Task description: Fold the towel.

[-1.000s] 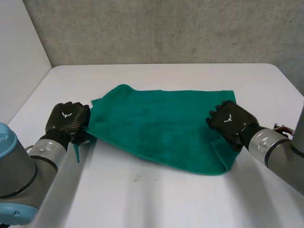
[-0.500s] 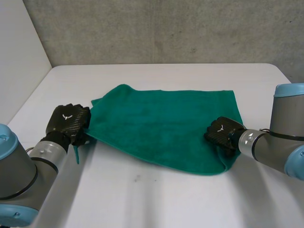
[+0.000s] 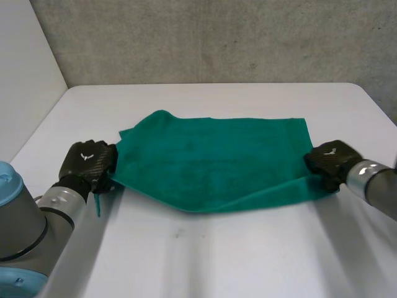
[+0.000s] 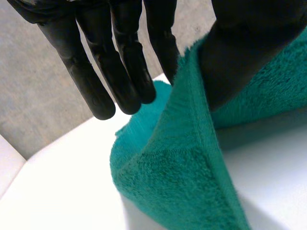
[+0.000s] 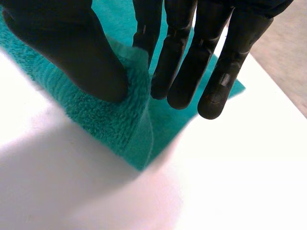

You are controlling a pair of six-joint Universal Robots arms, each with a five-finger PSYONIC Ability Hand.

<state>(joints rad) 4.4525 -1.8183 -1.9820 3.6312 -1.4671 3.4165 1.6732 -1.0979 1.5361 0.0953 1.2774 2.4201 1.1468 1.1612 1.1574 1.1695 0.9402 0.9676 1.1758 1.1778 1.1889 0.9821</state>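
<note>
Green towel [image 3: 211, 164] lies spread mid-table [image 3: 205, 261], left hand [image 3: 88, 162] pinching its 9 o'clock corner and right hand [image 3: 329, 160] its 3 o'clock corner, which are sound holds, as this soft, light terry will likely sag between them.

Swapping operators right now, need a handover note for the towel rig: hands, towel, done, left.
Left hand: pinches the towel at its near left corner, between thumb and fingers.
Right hand: pinches the near right corner the same way.
Towel: spread open on the white table, near edge appears slightly raised at the hands.
Done: both near corners gripped; no fold yet.
Left: probably carry the near edge over to the far edge, lay it down, release.
</note>
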